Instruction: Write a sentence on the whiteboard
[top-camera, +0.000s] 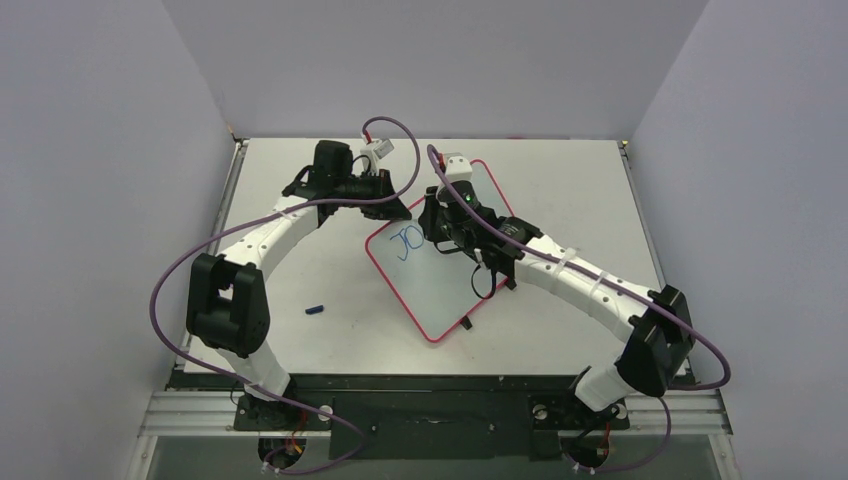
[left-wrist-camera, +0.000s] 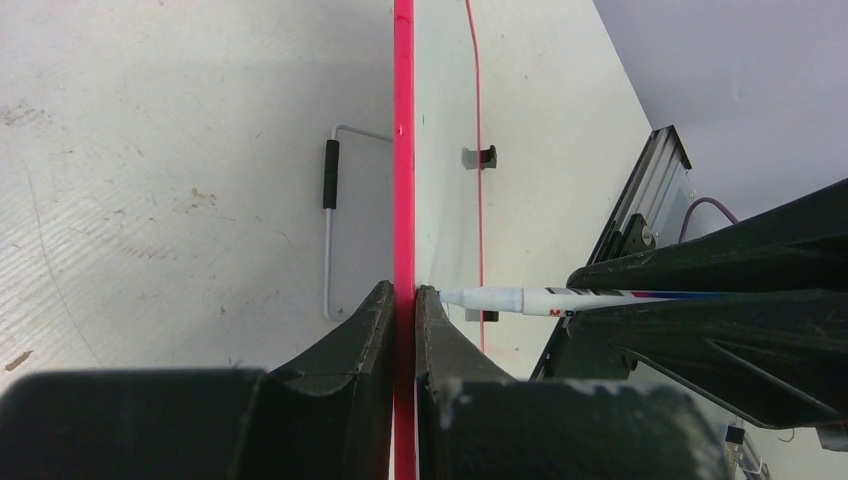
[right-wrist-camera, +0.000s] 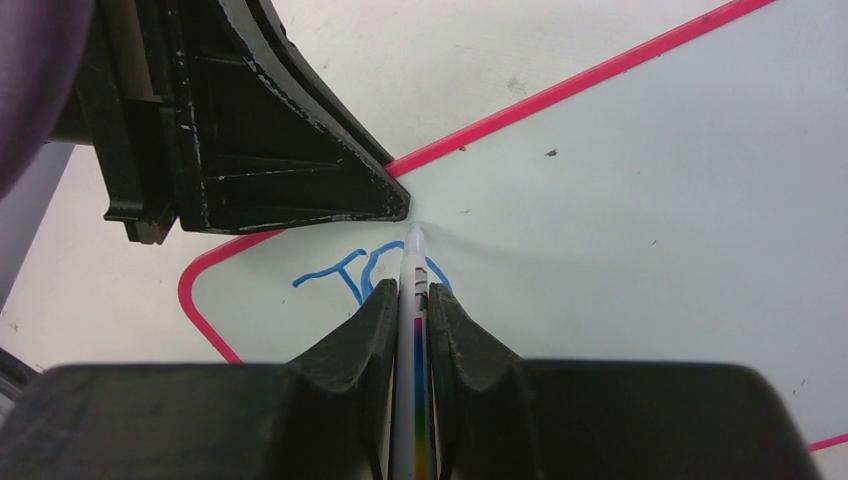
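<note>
Red-framed, probably light and stiff, the whiteboard (top-camera: 440, 290) lies skewed midway between the table's (top-camera: 560, 170) edges, its far-left rim pinched by the left gripper (left-wrist-camera: 404, 292) while the right gripper (right-wrist-camera: 412, 290) clamps a pen (right-wrist-camera: 412, 265).

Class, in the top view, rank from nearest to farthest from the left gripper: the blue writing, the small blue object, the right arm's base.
1. Blue writing, on the whiteboard beside the left gripper.
2. Small blue object, on the table, near left.
3. Right arm's base, near right edge.
</note>
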